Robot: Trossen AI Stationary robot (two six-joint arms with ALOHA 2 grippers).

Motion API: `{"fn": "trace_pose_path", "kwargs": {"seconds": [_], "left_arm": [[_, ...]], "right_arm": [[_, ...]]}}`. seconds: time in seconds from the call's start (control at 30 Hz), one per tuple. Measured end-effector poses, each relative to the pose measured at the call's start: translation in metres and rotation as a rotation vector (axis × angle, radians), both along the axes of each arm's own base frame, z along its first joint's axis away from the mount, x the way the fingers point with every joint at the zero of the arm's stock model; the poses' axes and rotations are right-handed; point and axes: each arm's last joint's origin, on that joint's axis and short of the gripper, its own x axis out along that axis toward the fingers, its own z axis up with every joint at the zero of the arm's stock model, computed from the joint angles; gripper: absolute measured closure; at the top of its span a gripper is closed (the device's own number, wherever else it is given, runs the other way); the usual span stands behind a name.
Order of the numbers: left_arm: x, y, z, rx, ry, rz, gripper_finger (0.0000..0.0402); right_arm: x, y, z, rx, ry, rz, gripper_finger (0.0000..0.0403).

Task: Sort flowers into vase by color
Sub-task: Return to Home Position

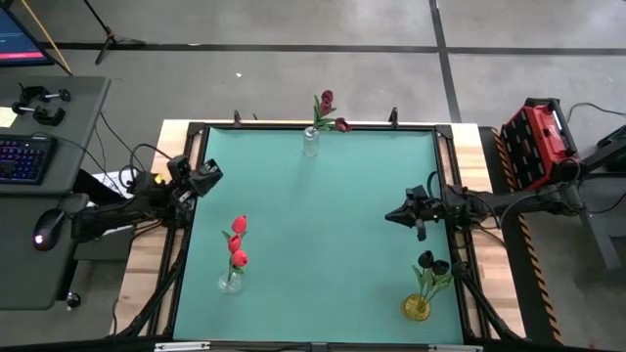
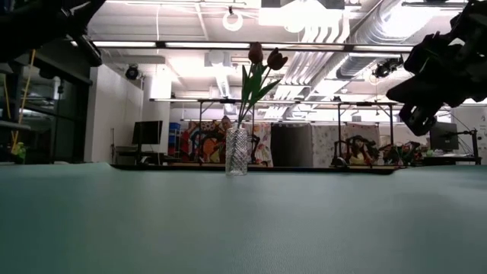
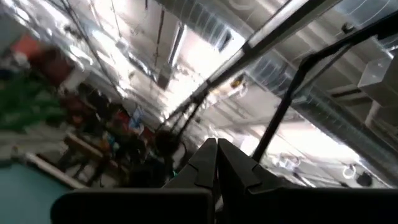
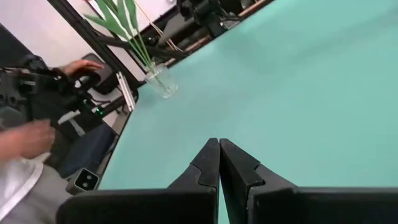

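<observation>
Three vases stand on the teal table. A clear vase (image 1: 310,143) at the far edge holds three dark maroon flowers (image 1: 327,102); in the low view the vase (image 2: 237,151) shows mid-frame. A clear vase (image 1: 231,282) near the left side holds red-pink flowers (image 1: 238,242). A yellow vase (image 1: 417,307) near the right corner holds near-black flowers (image 1: 431,263). My left gripper (image 1: 209,174) is shut, raised over the table's left edge. My right gripper (image 1: 392,215) is shut, raised over the right part; its wrist view shows the shut tips (image 4: 219,146).
A black frame (image 1: 323,126) runs round the table. A desk with keyboard (image 1: 23,159) and mouse stands left, a red case (image 1: 536,140) right. A person's hands (image 4: 79,67) show beyond the table in the right wrist view. The middle of the teal surface (image 1: 323,225) is bare.
</observation>
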Motion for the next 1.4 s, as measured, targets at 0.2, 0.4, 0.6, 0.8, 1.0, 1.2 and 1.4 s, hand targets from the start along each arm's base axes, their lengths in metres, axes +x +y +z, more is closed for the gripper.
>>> {"fn": "trace_pose_path", "kwargs": {"seconds": [0.2, 0.4, 0.6, 0.8, 1.0, 1.2, 1.4], "left_arm": [[0.005, -0.017, -0.007, 0.268, 0.067, -0.158, 0.0401], [0.010, -0.029, -0.022, 0.740, 0.151, -0.037, 0.0401], [0.016, -0.022, -0.044, 0.537, 0.463, 0.027, 0.0401], [0.016, -0.020, -0.049, 0.586, 0.528, 0.062, 0.0401], [0.016, -0.019, -0.050, 0.605, 0.530, 0.072, 0.0401], [0.018, -0.019, -0.051, 0.600, 0.549, 0.063, 0.0401], [0.018, -0.019, -0.051, 0.600, 0.546, 0.064, 0.0401]], "right_arm": [[-0.001, 0.000, -0.003, -0.002, 0.029, 0.000, 0.0403], [-0.001, 0.000, -0.003, -0.002, 0.032, 0.000, 0.0402], [-0.001, 0.000, -0.004, -0.002, 0.040, 0.000, 0.0402], [-0.001, 0.000, -0.004, -0.002, 0.040, 0.000, 0.0402], [-0.001, 0.000, -0.004, -0.002, 0.041, 0.000, 0.0402], [-0.001, 0.000, -0.004, -0.002, 0.040, 0.000, 0.0402], [-0.001, 0.000, -0.004, -0.002, 0.041, 0.000, 0.0402]]}}
